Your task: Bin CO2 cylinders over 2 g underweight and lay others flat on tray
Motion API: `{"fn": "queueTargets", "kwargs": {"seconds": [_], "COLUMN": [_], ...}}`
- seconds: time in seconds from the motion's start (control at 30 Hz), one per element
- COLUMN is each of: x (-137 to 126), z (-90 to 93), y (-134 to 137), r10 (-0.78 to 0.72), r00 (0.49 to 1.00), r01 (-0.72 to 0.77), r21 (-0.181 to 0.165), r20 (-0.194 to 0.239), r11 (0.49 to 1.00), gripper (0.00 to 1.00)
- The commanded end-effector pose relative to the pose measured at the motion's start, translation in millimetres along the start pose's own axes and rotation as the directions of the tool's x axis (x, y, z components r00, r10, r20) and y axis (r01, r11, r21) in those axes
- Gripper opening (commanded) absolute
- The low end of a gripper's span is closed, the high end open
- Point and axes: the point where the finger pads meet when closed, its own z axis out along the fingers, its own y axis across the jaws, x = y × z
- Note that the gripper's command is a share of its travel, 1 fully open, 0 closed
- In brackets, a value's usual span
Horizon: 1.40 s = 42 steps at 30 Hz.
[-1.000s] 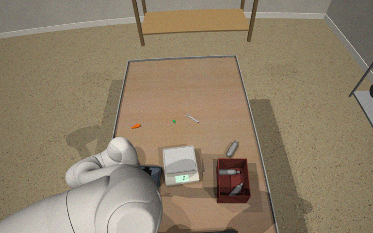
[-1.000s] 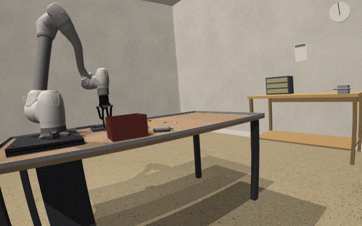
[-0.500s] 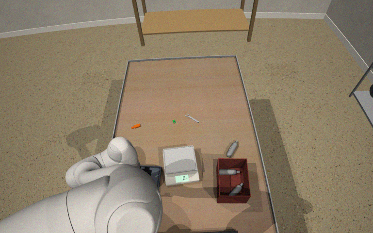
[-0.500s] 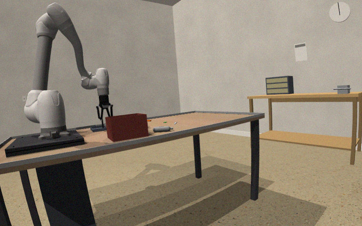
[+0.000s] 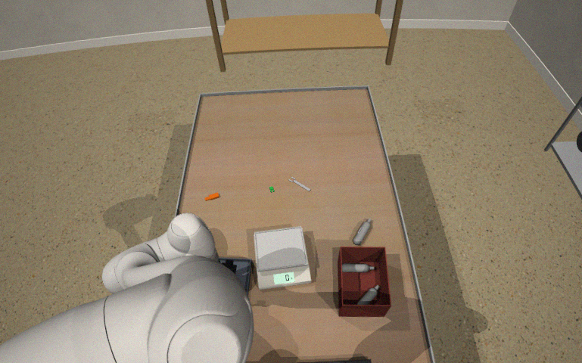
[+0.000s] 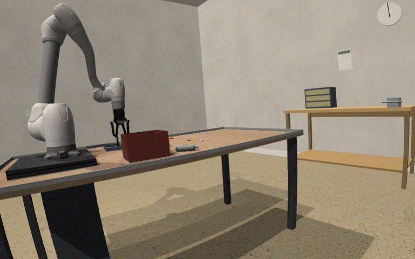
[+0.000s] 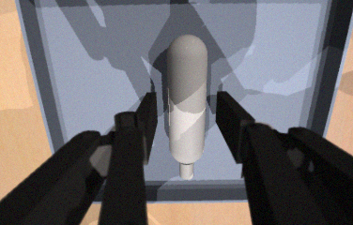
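Note:
In the wrist view a grey CO2 cylinder [image 7: 186, 103] lies flat on the floor of the blue-grey tray [image 7: 277, 56], neck toward the near rim. My gripper [image 7: 186, 107] hangs just over it, open, with a finger on each side and a visible gap to the cylinder. In the exterior view the gripper [image 6: 118, 128] stands low over the tray [image 6: 111, 147]. The arm hides most of the tray [image 5: 240, 269] from above. The red scrap bin [image 5: 362, 280] holds two cylinders [image 5: 356, 268] [image 5: 368, 294]. Another cylinder [image 5: 361, 231] lies on the table just beyond the bin. The scale [image 5: 280, 256] is bare and reads 0.
An orange piece [image 5: 212, 196], a small green piece [image 5: 272, 189] and a thin metal tool [image 5: 300, 184] lie mid-table. The robot's base plate [image 6: 50, 162] sits at the table's near end. The bin [image 6: 145, 144] stands to the right of the tray.

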Motion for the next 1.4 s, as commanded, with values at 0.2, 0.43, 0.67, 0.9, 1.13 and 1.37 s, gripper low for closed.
{"fn": "queueTargets", "kwargs": {"seconds": [0.2,0.43,0.67,0.9,1.13,1.37], "x": [-0.3,-0.3,-0.3,-0.3,-0.3,-0.3], "z": [-0.4,-8.2,-36.9,-105.7,-154.4,-165.5], "y": [-0.3,-0.3,-0.3,-0.3,-0.3,-0.3], "r10": [0.0,0.0,0.0,0.0,0.0,0.0], "r00": [1.0,1.0,1.0,1.0,1.0,1.0], "r01": [0.0,0.0,0.0,0.0,0.0,0.0], "r21": [0.001,0.001,0.001,0.001,0.001,0.001], "r20": [0.001,0.001,0.001,0.001,0.001,0.001], "r11": [1.0,1.0,1.0,1.0,1.0,1.0], "gripper": [0.4,0.4,0.4,0.4,0.4,0.4]}}
